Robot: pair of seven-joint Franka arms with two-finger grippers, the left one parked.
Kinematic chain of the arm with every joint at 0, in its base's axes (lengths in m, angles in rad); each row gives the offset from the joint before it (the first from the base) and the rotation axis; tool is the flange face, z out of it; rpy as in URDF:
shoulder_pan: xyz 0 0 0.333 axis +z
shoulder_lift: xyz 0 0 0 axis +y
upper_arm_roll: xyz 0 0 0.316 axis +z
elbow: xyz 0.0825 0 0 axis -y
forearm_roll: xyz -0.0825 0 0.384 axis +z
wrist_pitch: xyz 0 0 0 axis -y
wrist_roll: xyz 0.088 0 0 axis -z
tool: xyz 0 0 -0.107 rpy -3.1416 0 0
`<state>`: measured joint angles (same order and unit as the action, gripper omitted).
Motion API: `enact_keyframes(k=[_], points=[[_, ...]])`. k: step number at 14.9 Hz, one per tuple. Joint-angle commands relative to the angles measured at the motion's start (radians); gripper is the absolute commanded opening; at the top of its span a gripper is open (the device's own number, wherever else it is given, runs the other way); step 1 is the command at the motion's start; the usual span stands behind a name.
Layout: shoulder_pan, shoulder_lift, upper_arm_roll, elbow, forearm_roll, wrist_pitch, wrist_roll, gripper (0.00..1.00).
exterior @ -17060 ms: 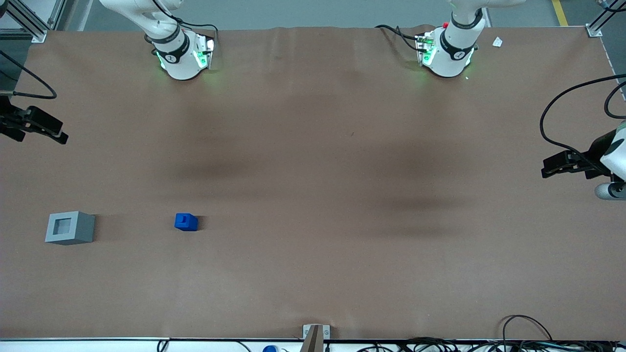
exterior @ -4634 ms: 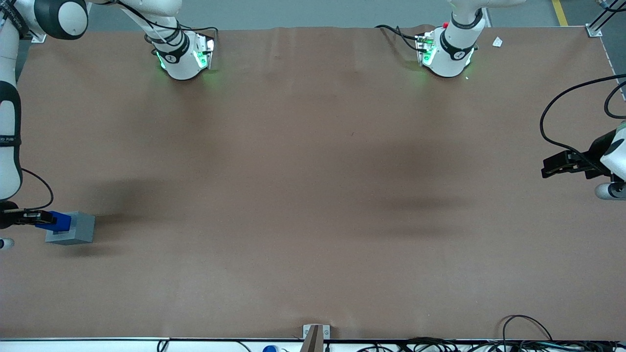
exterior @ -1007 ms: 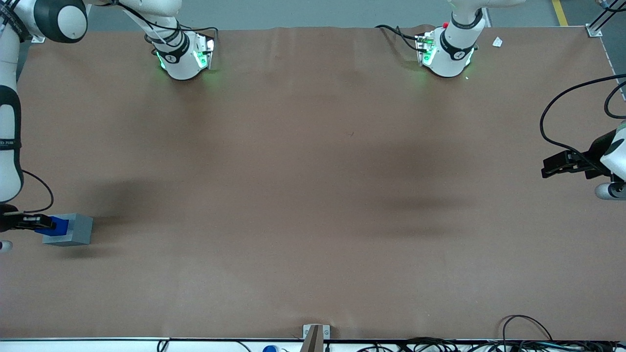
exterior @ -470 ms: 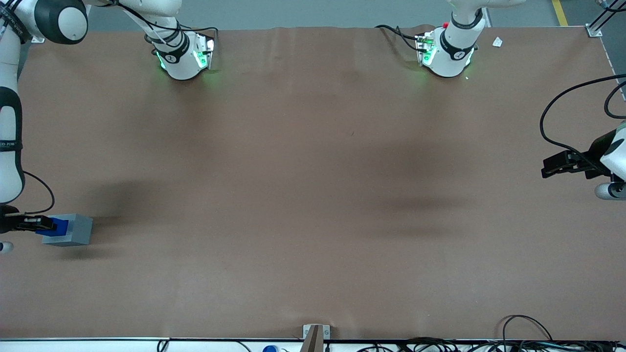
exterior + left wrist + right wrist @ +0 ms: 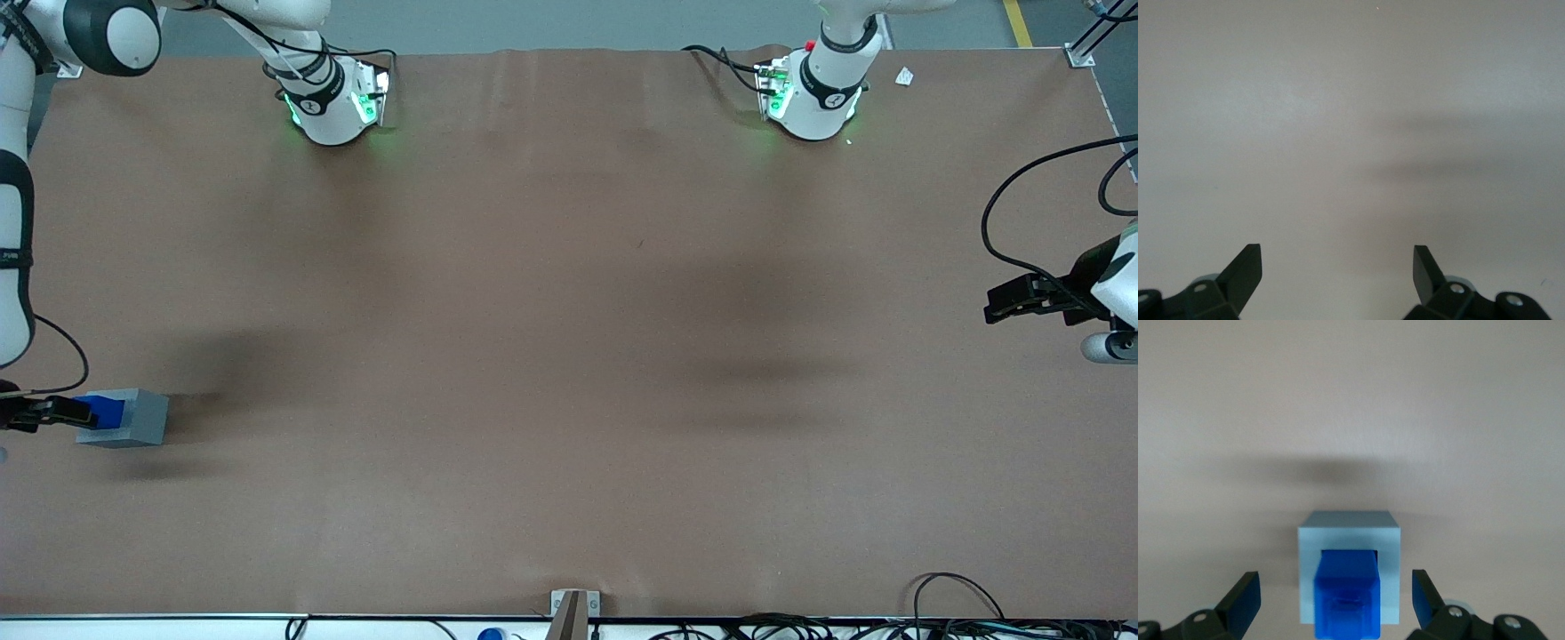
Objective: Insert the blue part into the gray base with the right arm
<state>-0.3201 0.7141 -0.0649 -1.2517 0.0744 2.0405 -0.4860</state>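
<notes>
The gray base (image 5: 135, 420) rests on the brown table toward the working arm's end. The blue part (image 5: 110, 409) stands in its square recess and sticks up out of it. In the right wrist view the blue part (image 5: 1346, 595) fills the recess of the gray base (image 5: 1349, 523). My right gripper (image 5: 75, 412) hangs above the base. It is open (image 5: 1333, 592): one black finger hangs on each side above the base, and neither touches the blue part.
The right arm's white links (image 5: 12, 267) run along the table's edge at the working arm's end. Both arm mounts (image 5: 331, 105) sit farthest from the front camera. Cables (image 5: 960, 613) lie along the table's near edge.
Since 17 s ago the blue part has gone from the open table into the gray base. In the last second the gripper has drawn slightly away toward the table's end, and the part stays in the base.
</notes>
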Motion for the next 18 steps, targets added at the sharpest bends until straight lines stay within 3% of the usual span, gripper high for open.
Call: enact_keyframes(k=[1, 3, 12, 18], points=[[0.041, -0.111, 0.004, -0.035, 0.011, -0.083, -0.003, 1.0], [0.079, -0.177, 0.004, -0.054, 0.013, -0.144, 0.053, 1.0], [0.283, -0.562, 0.0, -0.336, 0.001, -0.152, 0.322, 1.0], [0.306, -0.794, 0.005, -0.544, -0.01, -0.157, 0.423, 1.0]])
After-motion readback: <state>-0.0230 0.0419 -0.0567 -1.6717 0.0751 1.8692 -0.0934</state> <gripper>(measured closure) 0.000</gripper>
